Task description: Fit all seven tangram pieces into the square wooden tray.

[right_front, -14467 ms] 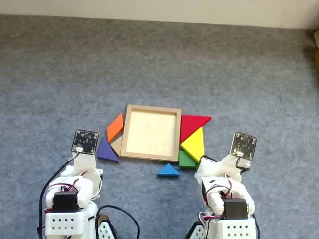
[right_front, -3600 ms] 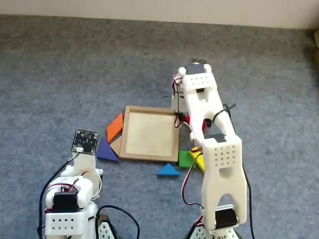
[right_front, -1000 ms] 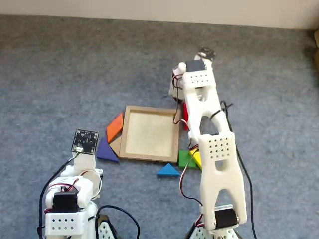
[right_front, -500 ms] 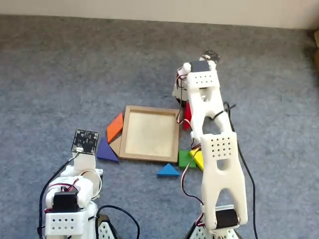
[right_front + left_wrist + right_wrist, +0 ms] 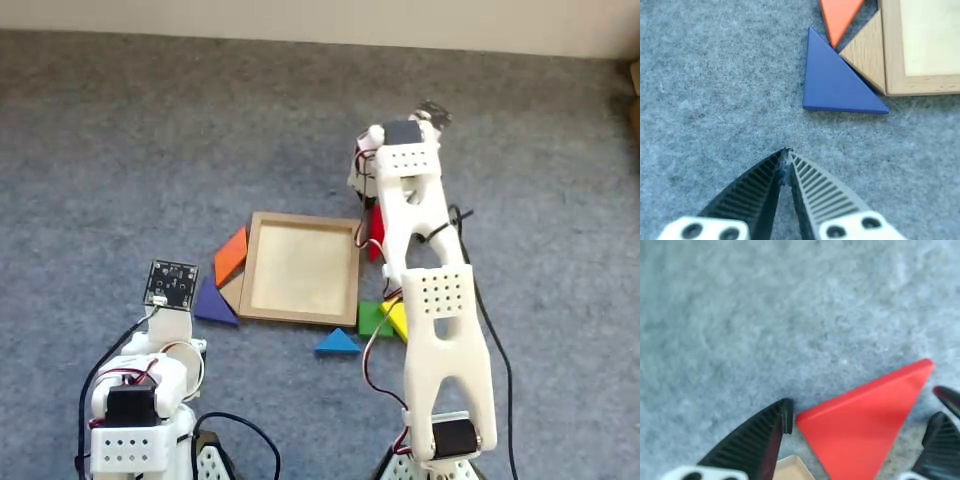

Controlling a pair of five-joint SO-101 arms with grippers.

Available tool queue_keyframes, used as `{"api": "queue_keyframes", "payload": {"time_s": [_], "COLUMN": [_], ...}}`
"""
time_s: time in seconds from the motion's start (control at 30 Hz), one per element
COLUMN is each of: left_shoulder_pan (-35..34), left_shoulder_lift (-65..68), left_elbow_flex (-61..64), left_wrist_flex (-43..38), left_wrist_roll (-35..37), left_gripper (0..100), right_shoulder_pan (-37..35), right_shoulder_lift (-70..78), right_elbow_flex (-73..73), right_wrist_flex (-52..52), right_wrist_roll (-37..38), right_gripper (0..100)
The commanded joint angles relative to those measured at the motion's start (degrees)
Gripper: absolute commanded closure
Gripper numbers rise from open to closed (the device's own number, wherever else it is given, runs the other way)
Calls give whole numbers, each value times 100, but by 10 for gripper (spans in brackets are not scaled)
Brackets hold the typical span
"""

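Note:
The square wooden tray [image 5: 249, 268] lies with nothing in it. An orange piece [image 5: 231, 254], a tan piece [image 5: 235, 292] and a dark blue triangle [image 5: 214, 303] lie at its left side. A small blue triangle [image 5: 338, 342], a green square [image 5: 372, 319] and a yellow piece [image 5: 397, 320] lie near its front right corner. My right arm [image 5: 412, 210] stretches over the tray's far right corner and hides most of the red triangle [image 5: 376, 236]. My right gripper [image 5: 863, 405] is open, one finger on each side of the red triangle [image 5: 860, 432]. My left gripper [image 5: 785, 161] is shut on nothing, short of the dark blue triangle [image 5: 832, 82].
Grey carpet covers the floor. A corner of the tray [image 5: 790, 467] lies just by my right gripper's dark finger [image 5: 757, 442]. My left arm [image 5: 150, 375] sits folded at the front left. A pale wall edge runs along the far side.
My right arm has gone from its folded pose out to the tray's far right corner. Over the last second its wrist drifted slightly right. My left arm has stayed still.

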Motion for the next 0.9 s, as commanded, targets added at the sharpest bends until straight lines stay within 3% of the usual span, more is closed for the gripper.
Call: {"api": "queue_keyframes", "payload": {"time_s": [0.0, 0.13, 0.33, 0.67, 0.87], "left_shoulder_pan": [101, 101, 101, 101, 101], "left_shoulder_lift": [-295, -295, -295, -295, -295], "left_elbow_flex": [110, 110, 110, 110, 110], "left_wrist_flex": [35, 35, 35, 35, 35], "left_wrist_roll": [26, 26, 26, 26, 26], "left_gripper": [995, 995, 995, 995, 995], "right_shoulder_pan": [180, 163, 171, 145, 145], "right_shoulder_lift": [-119, -119, -119, -198, -4], "right_elbow_flex": [-338, -338, -347, -435, -593], "right_wrist_flex": [13, 277, 374, 1024, 963], "right_wrist_roll": [-88, -88, -53, -18, 387], "right_gripper": [606, 619, 742, 745, 742]}}
